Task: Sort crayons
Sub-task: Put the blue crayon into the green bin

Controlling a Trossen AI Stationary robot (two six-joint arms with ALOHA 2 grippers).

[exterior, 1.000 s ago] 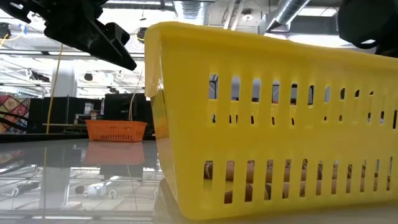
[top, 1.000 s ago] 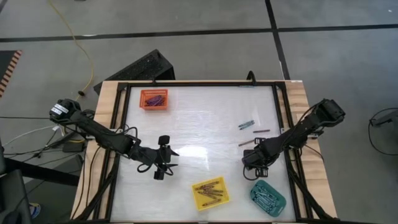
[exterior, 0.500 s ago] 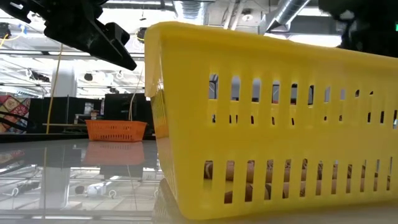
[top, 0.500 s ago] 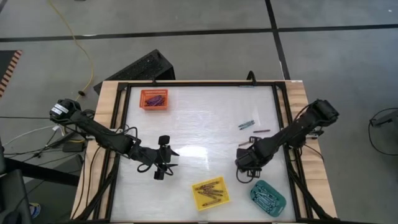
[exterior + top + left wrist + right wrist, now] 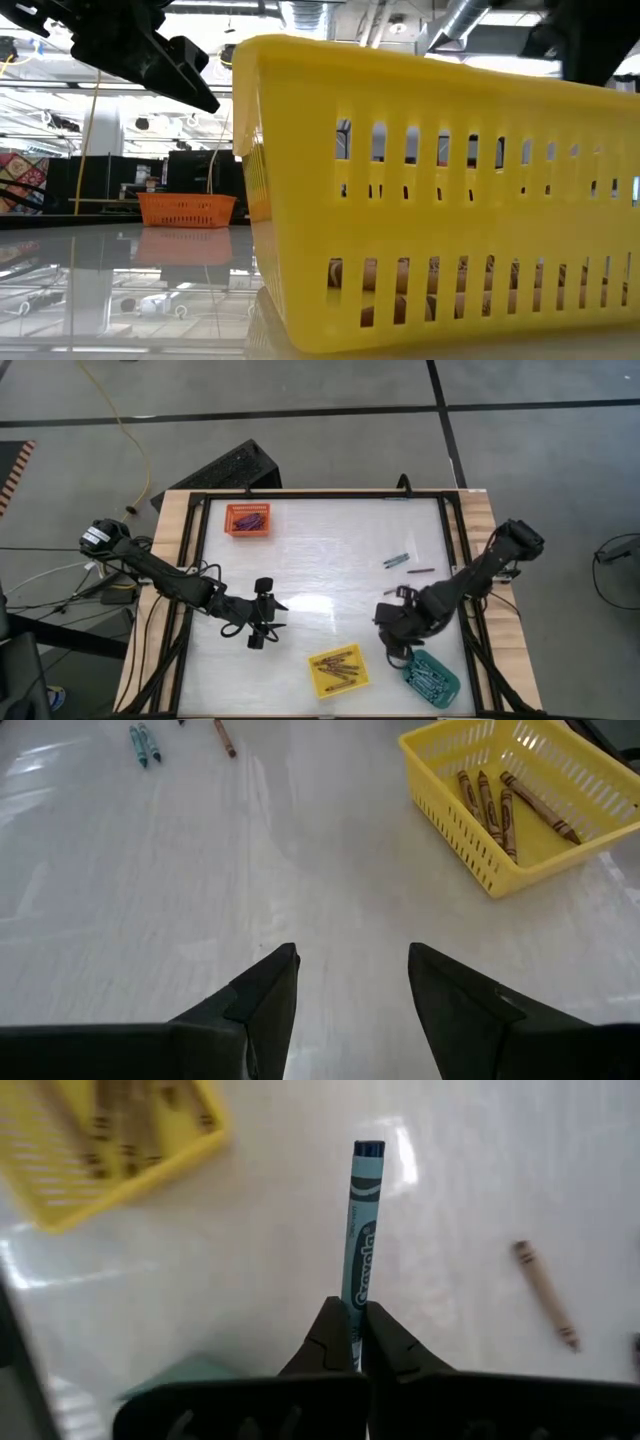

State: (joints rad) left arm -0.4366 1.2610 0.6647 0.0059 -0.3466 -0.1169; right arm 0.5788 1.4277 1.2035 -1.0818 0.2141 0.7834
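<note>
My right gripper [image 5: 392, 636] hangs above the table near the teal tray [image 5: 445, 682], shut on a teal-blue crayon [image 5: 362, 1220]. My left gripper [image 5: 350, 960] waits open at the table's left middle [image 5: 262, 622], nothing between its fingers. Two teal crayons [image 5: 397, 560] and a brownish-red one [image 5: 420, 571] lie flat on the table at the right. A tan crayon [image 5: 545, 1295] lies flat below my right gripper. Brown crayons [image 5: 490, 800] lie in the yellow tray [image 5: 338, 670]. My right gripper pinches one end of the teal-blue crayon [image 5: 358, 1302] between its two fingertips [image 5: 332, 1330]. The crayon lies across the fingertips and sticks out sideways, roughly level with the table. It is lifted clear of the table.
An orange tray [image 5: 248, 519] with crayons stands at the far left. The yellow tray's slotted wall [image 5: 450, 200] fills the low view at the near edge. A black frame [image 5: 455, 550] runs around the tabletop. Bare tabletop lies in the middle.
My right gripper has risen and gone toward the table's near edge and a little to the left, rolling its wrist as it went. It now hangs just beside the teal tray.
</note>
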